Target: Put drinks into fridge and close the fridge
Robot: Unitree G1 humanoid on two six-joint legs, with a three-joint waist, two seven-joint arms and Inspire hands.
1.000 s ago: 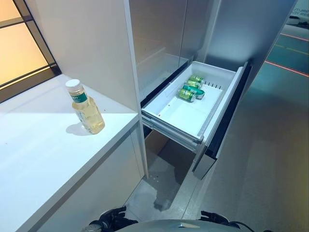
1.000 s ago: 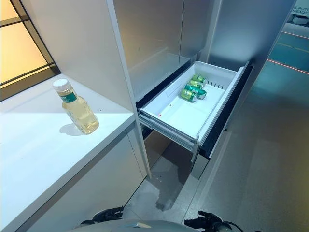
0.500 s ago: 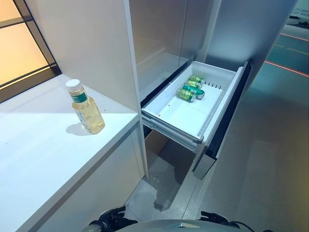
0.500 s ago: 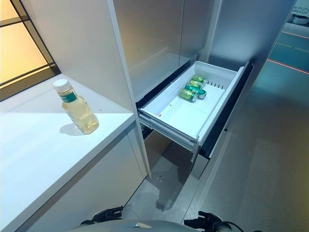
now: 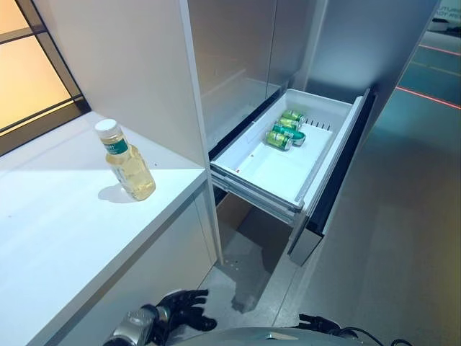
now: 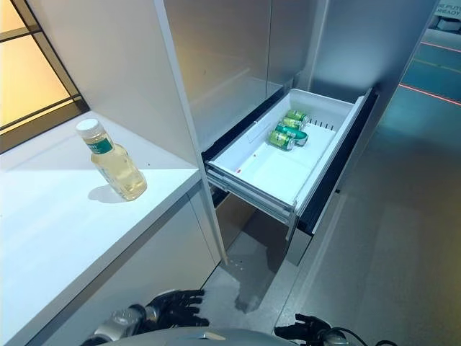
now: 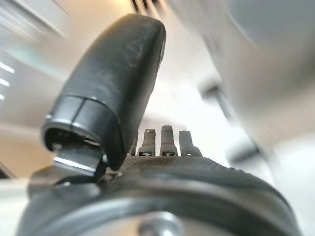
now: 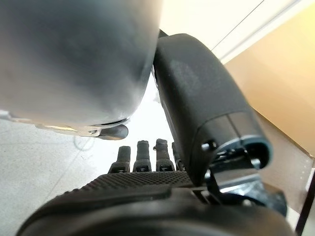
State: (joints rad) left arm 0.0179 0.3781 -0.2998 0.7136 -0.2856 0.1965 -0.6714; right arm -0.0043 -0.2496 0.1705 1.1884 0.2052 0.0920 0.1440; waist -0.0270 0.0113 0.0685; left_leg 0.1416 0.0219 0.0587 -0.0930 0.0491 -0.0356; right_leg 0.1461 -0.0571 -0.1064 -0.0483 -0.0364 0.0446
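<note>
A clear bottle [image 5: 128,162] of yellowish drink with a white cap and green label stands upright on the white counter [image 5: 65,238] at the left. The fridge's white drawer [image 5: 277,173] is pulled open to the right of the counter, with green cans [image 5: 286,130] lying at its far end. My left hand [image 5: 181,311] is low by the counter's front, open and empty, fingers straight in the left wrist view [image 7: 167,172]. My right hand [image 6: 302,330] hangs low at the bottom edge, open and empty, as the right wrist view [image 8: 142,187] shows.
A tall grey cabinet panel [image 5: 137,65] rises between the counter and the fridge. The drawer's dark front [image 5: 338,169] juts out over the grey floor [image 5: 389,238]. A window [image 5: 32,65] lies behind the counter at the far left.
My left hand has risen and moved forward into fuller view at the bottom. The bottle, cans and drawer have not moved.
</note>
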